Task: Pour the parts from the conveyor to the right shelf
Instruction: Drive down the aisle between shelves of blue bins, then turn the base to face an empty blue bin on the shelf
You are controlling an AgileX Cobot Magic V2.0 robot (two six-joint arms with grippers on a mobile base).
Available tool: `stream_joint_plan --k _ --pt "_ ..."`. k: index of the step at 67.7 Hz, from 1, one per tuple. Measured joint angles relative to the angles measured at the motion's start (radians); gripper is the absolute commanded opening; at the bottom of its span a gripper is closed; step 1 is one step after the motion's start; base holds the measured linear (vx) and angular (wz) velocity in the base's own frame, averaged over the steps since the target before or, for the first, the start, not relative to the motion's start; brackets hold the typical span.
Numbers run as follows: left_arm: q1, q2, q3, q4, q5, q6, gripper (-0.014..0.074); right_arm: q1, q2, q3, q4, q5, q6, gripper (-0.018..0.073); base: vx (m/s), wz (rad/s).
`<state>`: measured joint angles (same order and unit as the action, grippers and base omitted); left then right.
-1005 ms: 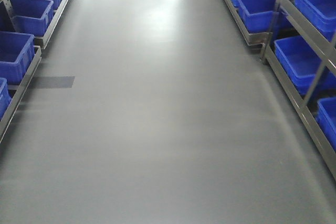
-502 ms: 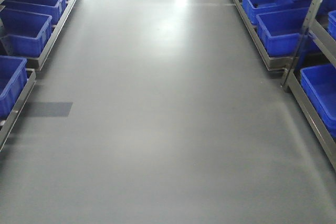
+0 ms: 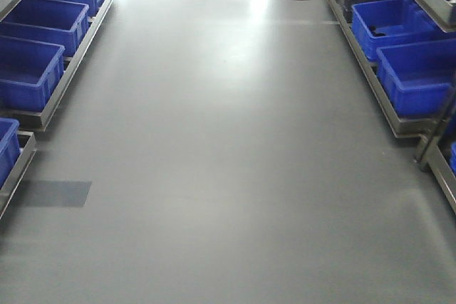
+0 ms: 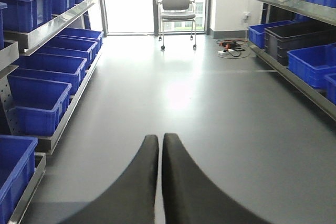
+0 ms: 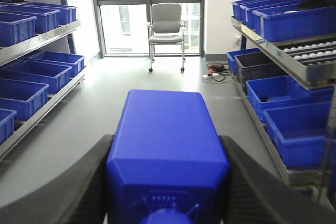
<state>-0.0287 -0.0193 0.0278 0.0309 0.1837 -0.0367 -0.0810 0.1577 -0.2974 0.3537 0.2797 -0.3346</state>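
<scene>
The blue part (image 5: 167, 145) is clamped in the right claw (image 5: 168, 184), whose dark fingers (image 5: 89, 182) press against its two long flanks; a small boss shows at its near end. The left claw (image 4: 159, 148) carries nothing, and its two fingers are drawn together with only a hairline between them. Both arms look down an aisle of bare grey floor (image 3: 228, 147). The right shelf (image 5: 278, 59) runs along the floor's right edge, with pale rollers (image 5: 310, 51) on an upper lane and blue bins (image 5: 302, 124) below. The conveyor appears in none of the views.

The part looks like rigid moulded plastic, probably hollow and light, and glossy enough to be slippery. Its flat sides are the sensible place to hold it — across the flanks near the middle, much as the claw has it. It should not crush or bend under that squeeze. The likely weak point is tipping: once tilted over a bin, a smooth block could slide out along the fingers early (a short drop would hardly hurt it).
</scene>
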Motion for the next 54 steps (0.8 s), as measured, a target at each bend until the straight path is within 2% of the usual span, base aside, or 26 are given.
stream_joint_plan --k 35,54 --pt "0.000 0.000 0.000 0.000 0.000 0.000 -0.0006 0.000 0.000 0.000 0.000 0.000 0.000 -0.0005 0.60 0.13" --pt "0.000 0.000 0.000 0.000 0.000 0.000 -0.0006 0.000 0.000 0.000 0.000 0.000 0.000 -0.0005 0.48 0.50"
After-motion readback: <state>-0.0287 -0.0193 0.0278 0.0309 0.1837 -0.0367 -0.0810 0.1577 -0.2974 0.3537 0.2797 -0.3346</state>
